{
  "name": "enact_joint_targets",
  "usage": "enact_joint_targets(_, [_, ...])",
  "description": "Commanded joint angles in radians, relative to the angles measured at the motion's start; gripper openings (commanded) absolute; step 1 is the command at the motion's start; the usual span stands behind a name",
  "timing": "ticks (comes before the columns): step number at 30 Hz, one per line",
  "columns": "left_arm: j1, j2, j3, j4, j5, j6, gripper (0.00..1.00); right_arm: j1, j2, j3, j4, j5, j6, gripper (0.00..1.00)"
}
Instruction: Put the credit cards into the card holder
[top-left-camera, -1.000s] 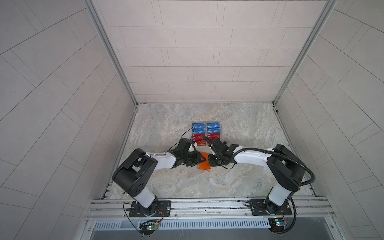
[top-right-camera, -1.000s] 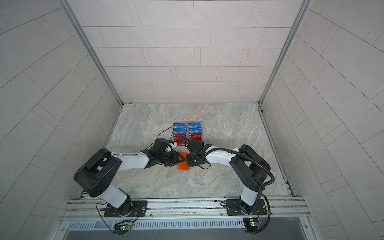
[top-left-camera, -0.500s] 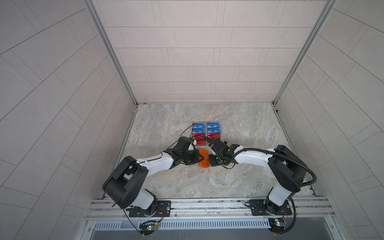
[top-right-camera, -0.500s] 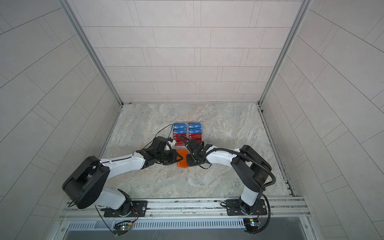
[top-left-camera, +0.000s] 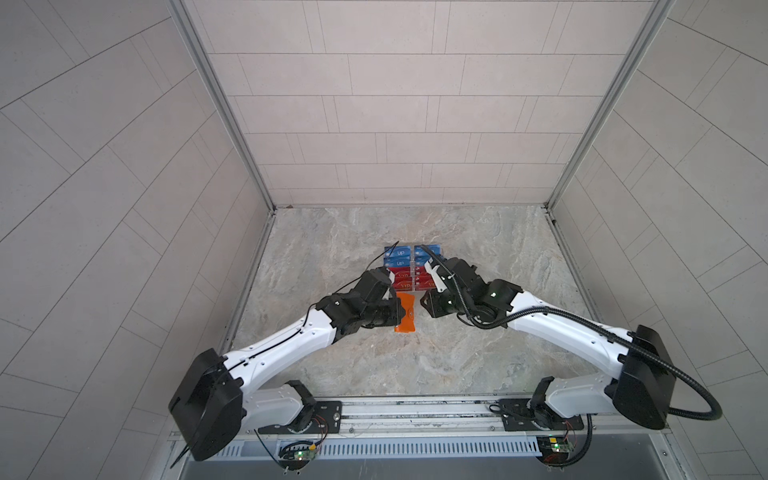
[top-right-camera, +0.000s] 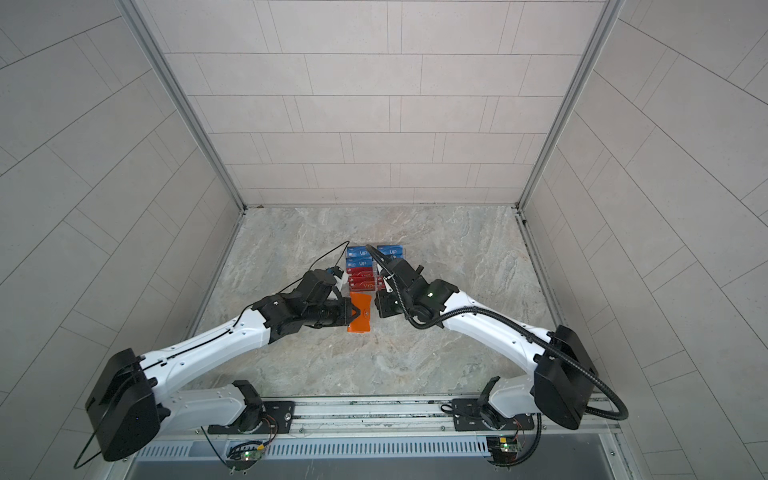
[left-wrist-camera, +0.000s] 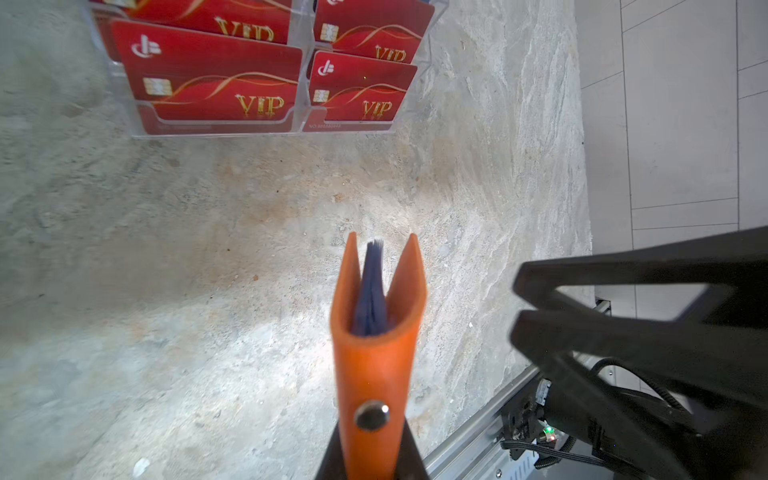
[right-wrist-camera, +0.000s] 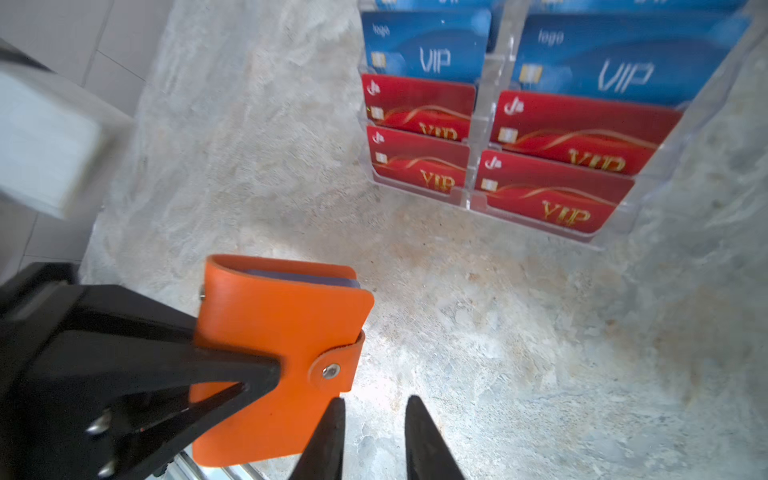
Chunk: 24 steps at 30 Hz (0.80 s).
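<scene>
left end effector (top-right-camera: 353, 312) clamped on card holder (top-right-camera: 361, 320) | right end effector (right-wrist-camera: 375, 402) apart, beside it

Orange card holder (left-wrist-camera: 375, 365), credit cards (left-wrist-camera: 216, 79) beyond

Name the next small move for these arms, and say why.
Probably ease the right end effector onto the snap tab and pinch it to pull it open. The left end effector clamps the card holder, whose tab is fastened. The right jaws stand apart and empty just short of it, and the cards sit in the clear stand.
</scene>
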Motion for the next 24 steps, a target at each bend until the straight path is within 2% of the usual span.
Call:
enact_joint_targets(1, [-0.038,-0.029,0.02,-0.046,-0.121,-0.023,0.0,0.033,-0.011,0.012,-0.088,0.018,-0.023,0.31])
enact_joint_targets(4, [-0.06,-0.041,0.007,0.015,-0.108,-0.046,0.0,0.065,-0.014,-0.003,-0.074,0.028,-0.007,0.35])
enact_joint_targets(11, [-0.095,-0.036,0.028,0.006,-0.104,-0.046,0.0,0.088,0.019,-0.026,0.018,0.022,0.033,0.43])
enact_joint_targets(24, [-0.107,-0.051,0.024,0.032,-0.096,-0.047,0.0,0.121,0.128,0.0,0.036,0.031,0.044,0.44])
